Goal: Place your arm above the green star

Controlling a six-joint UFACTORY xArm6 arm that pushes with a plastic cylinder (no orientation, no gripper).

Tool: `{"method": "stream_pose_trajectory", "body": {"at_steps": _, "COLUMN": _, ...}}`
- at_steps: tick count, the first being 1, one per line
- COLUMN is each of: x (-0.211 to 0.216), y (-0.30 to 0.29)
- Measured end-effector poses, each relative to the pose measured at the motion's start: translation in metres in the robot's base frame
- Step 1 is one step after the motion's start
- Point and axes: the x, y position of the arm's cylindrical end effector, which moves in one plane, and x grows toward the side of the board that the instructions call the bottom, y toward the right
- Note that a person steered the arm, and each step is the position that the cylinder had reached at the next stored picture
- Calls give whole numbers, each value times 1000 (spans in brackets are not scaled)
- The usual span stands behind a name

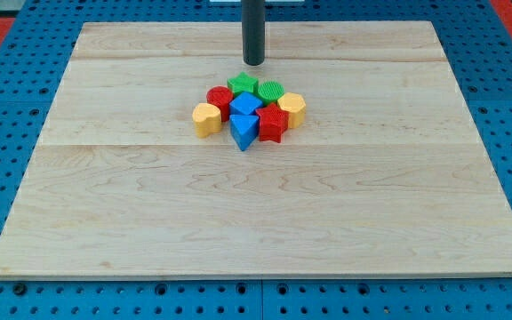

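The green star (242, 84) sits at the top of a tight cluster of blocks near the board's middle. My tip (253, 63) is just above the star toward the view's top, a small gap away, not touching it. Packed around the star are a red round block (219, 99), a green round block (271, 92), a blue block (245, 105), a blue triangle-like block (244, 131), a red star-like block (272, 124), a yellow hexagon-like block (292, 108) and a yellow heart-like block (206, 118).
The wooden board (149, 222) lies on a blue perforated table (7, 98). The rod comes down from the view's top edge. A red area shows at the top corners.
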Motion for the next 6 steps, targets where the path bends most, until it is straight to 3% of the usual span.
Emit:
{"method": "stream_pose_trajectory", "body": {"at_steps": 2, "x": 1, "y": -47}}
{"method": "stream_pose_trajectory", "body": {"at_steps": 4, "x": 49, "y": -50}}
{"method": "stream_pose_trajectory", "body": {"at_steps": 6, "x": 49, "y": -51}}
